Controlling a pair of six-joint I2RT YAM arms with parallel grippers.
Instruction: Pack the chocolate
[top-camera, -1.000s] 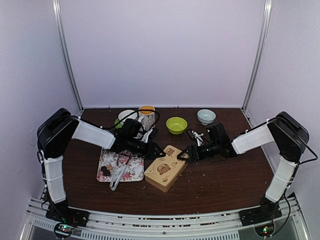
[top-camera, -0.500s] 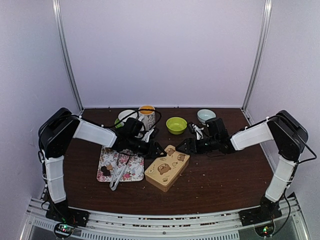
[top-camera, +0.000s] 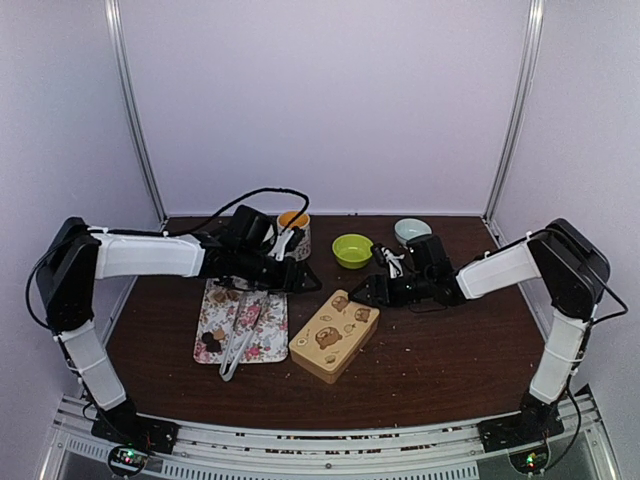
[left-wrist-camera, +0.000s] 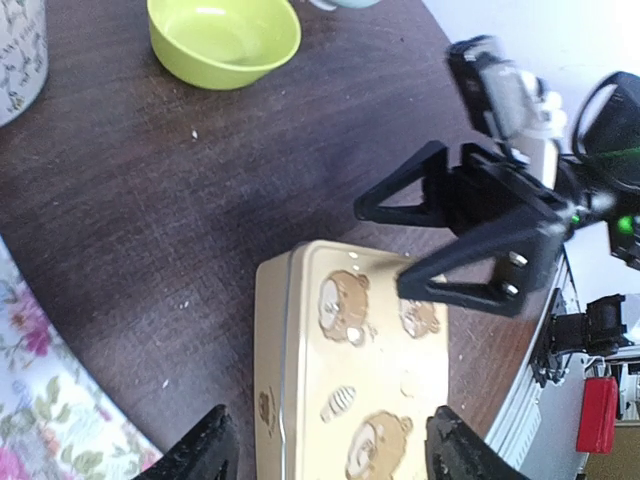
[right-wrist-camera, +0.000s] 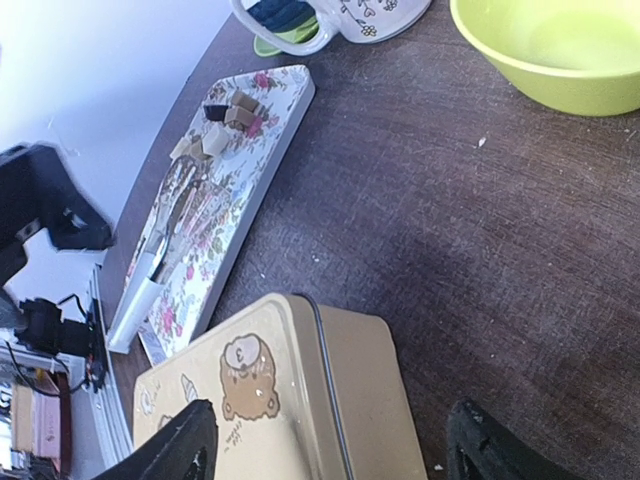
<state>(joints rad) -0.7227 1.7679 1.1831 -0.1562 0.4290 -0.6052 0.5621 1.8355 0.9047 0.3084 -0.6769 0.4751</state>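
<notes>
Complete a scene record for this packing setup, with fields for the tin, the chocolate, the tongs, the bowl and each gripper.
tin: tan, bear prints, lid on, mid-table
chocolate: small lumps at one end of the floral tray
tongs: silver, lying on the same tray
green bowl: empty, behind the tin
left gripper: open, holding nothing, by the tin's tray side
right gripper: open, holding nothing, at the tin's far corner
</notes>
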